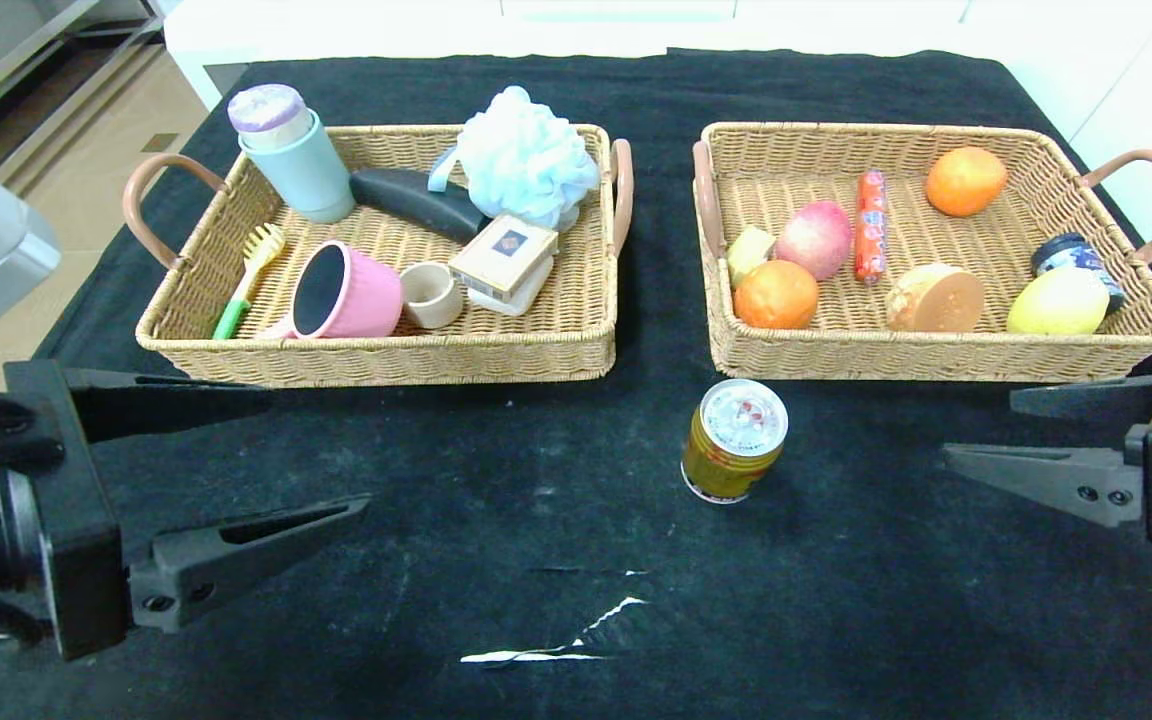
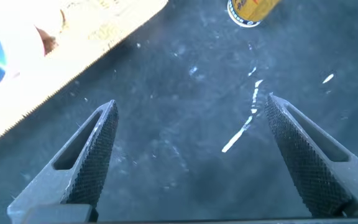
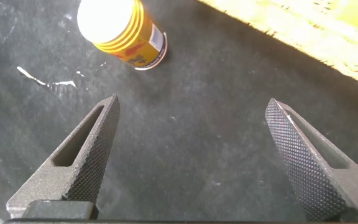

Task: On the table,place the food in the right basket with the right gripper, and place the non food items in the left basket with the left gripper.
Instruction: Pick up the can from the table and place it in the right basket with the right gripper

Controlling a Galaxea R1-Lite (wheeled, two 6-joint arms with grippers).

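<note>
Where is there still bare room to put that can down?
Right basket: bare wicker between the sausage and the far orange; its front row is crowded. The left basket is packed. The table around the can is bare.

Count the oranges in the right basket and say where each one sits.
2. One orange lies near the far right corner of the right basket; the other orange sits near the front left corner. None looks hidden.

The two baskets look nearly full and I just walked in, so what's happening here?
Sorting is almost done. Only the gold can stands on the table, in front of the right basket that holds the food. The left basket holds the pink cup and card box. The left gripper and right gripper hover open, holding nothing.
</note>
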